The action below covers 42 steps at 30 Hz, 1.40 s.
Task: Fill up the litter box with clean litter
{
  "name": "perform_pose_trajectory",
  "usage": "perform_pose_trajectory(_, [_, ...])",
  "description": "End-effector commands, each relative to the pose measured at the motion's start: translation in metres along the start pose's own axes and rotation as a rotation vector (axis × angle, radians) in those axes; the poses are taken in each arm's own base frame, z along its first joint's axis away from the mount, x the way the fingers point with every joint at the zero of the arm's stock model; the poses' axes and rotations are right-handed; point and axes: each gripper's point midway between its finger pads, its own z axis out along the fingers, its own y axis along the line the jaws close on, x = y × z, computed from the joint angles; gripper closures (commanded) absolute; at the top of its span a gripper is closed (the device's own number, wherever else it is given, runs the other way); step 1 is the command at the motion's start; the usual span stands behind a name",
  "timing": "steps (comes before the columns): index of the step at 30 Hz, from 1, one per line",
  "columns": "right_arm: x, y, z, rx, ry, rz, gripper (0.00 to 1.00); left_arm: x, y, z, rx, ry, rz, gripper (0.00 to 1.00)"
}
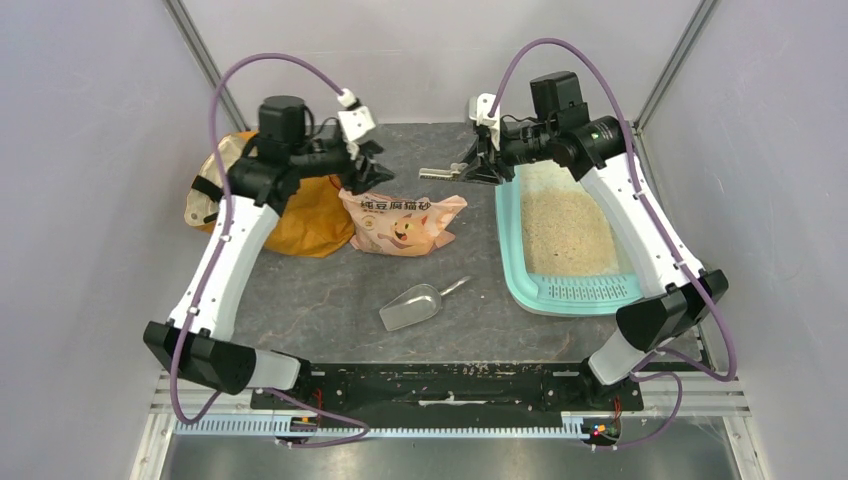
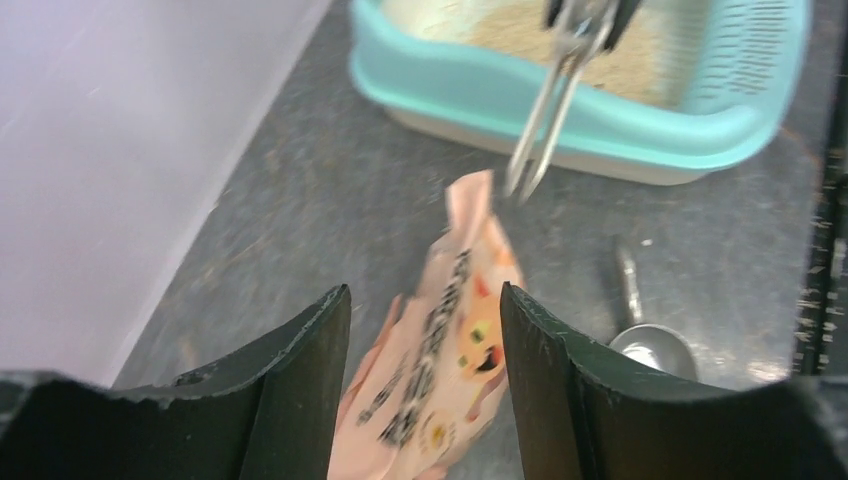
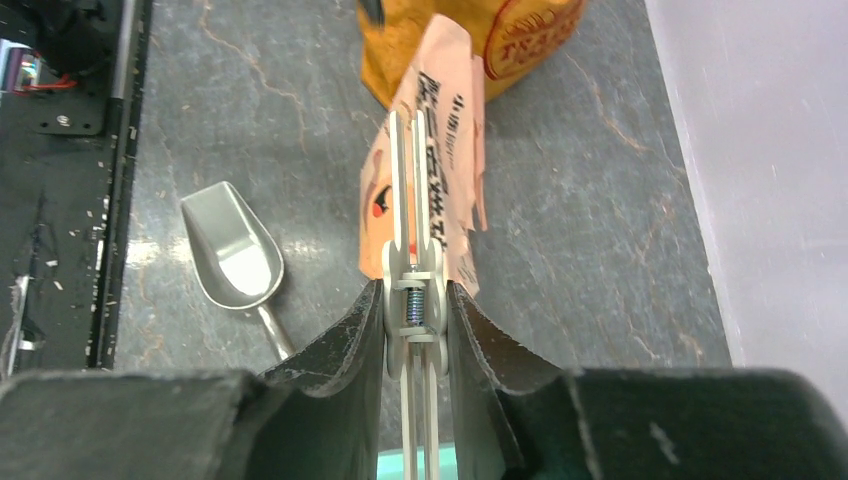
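Note:
The teal litter box [image 1: 520,262] stands at the right, and the left wrist view shows its rim [image 2: 600,115]. Pale tan clean litter [image 1: 568,228] covers its floor. A peach-pink pouch [image 1: 405,222] lies flat in the middle of the table. My left gripper [image 1: 366,166] hovers over the pouch's far left corner, open, with the blurred pouch [image 2: 440,360] showing below the gap [image 2: 425,295]. My right gripper [image 1: 478,165] is shut on a metal spring clip [image 3: 412,250] that points left toward the pouch [image 3: 450,120]. The clip [image 1: 440,172] hangs above the table.
A silver metal scoop [image 1: 415,305] lies near the front centre, also seen as the scoop [image 3: 235,260]. An orange fabric bag [image 1: 305,220] sits at the back left under the left arm. Grey walls close in at the left, right and back.

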Motion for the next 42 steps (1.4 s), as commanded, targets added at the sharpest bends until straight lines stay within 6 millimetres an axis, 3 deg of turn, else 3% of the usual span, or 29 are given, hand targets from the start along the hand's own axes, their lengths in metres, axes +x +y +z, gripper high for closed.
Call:
perform_pose_trajectory(1, [0.02, -0.024, -0.003, 0.04, 0.035, -0.005, 1.0, 0.016, 0.028, -0.029, -0.093, 0.051, 0.028, 0.37])
perform_pose_trajectory(5, [0.03, -0.031, -0.002, 0.002, 0.032, -0.018, 1.0, 0.052, 0.033, -0.025, -0.052, 0.171, 0.141, 0.38])
perform_pose_trajectory(8, [0.033, -0.031, -0.001, -0.026, 0.035, -0.036, 1.0, 0.065, 0.038, -0.02, -0.038, 0.196, 0.188, 0.4])
perform_pose_trajectory(12, [0.02, -0.022, -0.005, -0.059, -0.015, -0.024, 1.0, 0.035, 0.028, -0.006, 0.017, 0.081, 0.136, 0.4])
perform_pose_trajectory(15, [0.008, -0.01, -0.006, -0.095, -0.075, -0.002, 1.0, 0.012, 0.001, 0.016, 0.096, 0.024, 0.129, 0.37])
perform_pose_trajectory(20, [-0.012, -0.007, -0.007, -0.093, -0.154, 0.015, 1.0, 0.0, -0.036, 0.044, 0.168, -0.042, 0.086, 0.36])
perform_pose_trajectory(27, [-0.021, 0.0, -0.008, -0.108, -0.18, 0.012, 1.0, -0.017, -0.038, 0.062, 0.153, -0.078, 0.06, 0.56])
perform_pose_trajectory(32, [-0.02, 0.002, -0.008, -0.112, -0.181, 0.012, 1.0, -0.016, -0.038, 0.062, 0.144, -0.074, 0.068, 0.66])
perform_pose_trajectory(34, [-0.019, 0.002, -0.007, -0.112, -0.178, 0.012, 1.0, -0.018, -0.039, 0.062, 0.151, -0.081, 0.07, 0.75])
perform_pose_trajectory(35, [-0.018, 0.002, -0.006, -0.109, -0.172, 0.011, 0.99, -0.018, -0.04, 0.062, 0.155, -0.083, 0.067, 0.86])
perform_pose_trajectory(36, [-0.017, 0.001, -0.005, -0.104, -0.163, 0.008, 0.92, -0.019, -0.04, 0.061, 0.156, -0.084, 0.064, 0.95])
perform_pose_trajectory(38, [-0.011, 0.001, -0.003, -0.09, -0.127, -0.011, 0.7, -0.018, -0.04, 0.061, 0.154, -0.077, 0.059, 0.98])
perform_pose_trajectory(40, [-0.006, 0.0, 0.0, -0.075, -0.091, -0.027, 0.64, -0.015, -0.039, 0.061, 0.153, -0.063, 0.057, 0.98])
perform_pose_trajectory(42, [-0.006, 0.0, 0.0, -0.069, -0.084, -0.03, 0.65, -0.01, -0.04, 0.062, 0.16, -0.046, 0.052, 0.98])
